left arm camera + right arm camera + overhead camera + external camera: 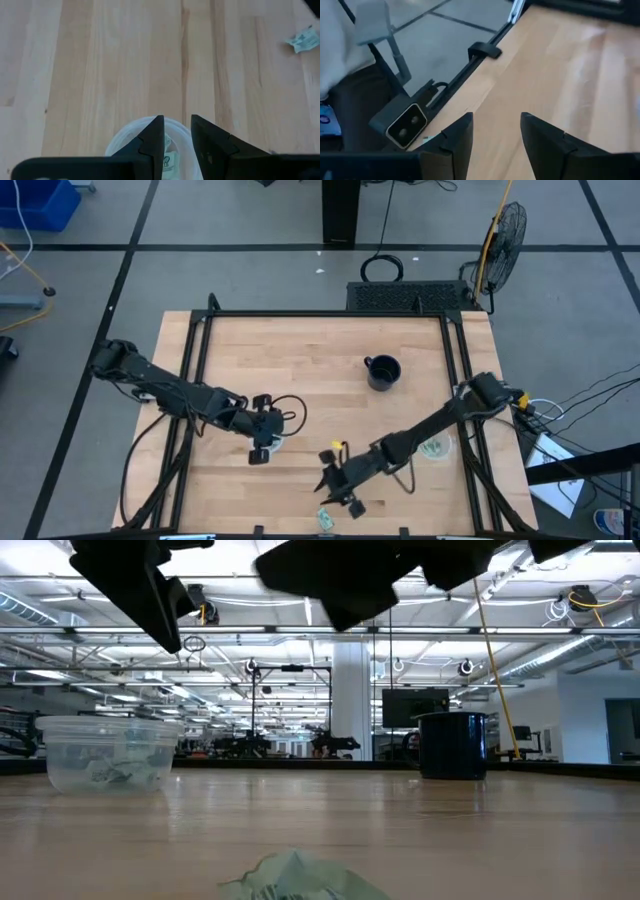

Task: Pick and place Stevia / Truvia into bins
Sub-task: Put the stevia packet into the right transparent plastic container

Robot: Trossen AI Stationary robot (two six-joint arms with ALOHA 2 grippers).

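A clear cup [270, 446] sits under my left gripper [262, 444]; it shows in the low view as cup [105, 752] with sachets in it. In the left wrist view the gripper [177, 145] is open over the cup [120, 145], and a sachet [168, 159] shows between the fingers, down in the cup. A second cup [436, 447] with sachets stands near the table's right edge. One pale green sachet [325, 518] lies at the near edge, also seen as sachet [300, 880] and sachet [303, 39]. My right gripper [338, 488] hovers open just beyond it; in its wrist view the gripper [496, 137] holds nothing.
A black mug [382, 372] stands toward the far right of the table, seen as mug [455, 745] in the low view. The table's black frame rail [485, 50] and the low camera [402, 125] lie at the near edge by my right gripper. Bare wood spans the middle.
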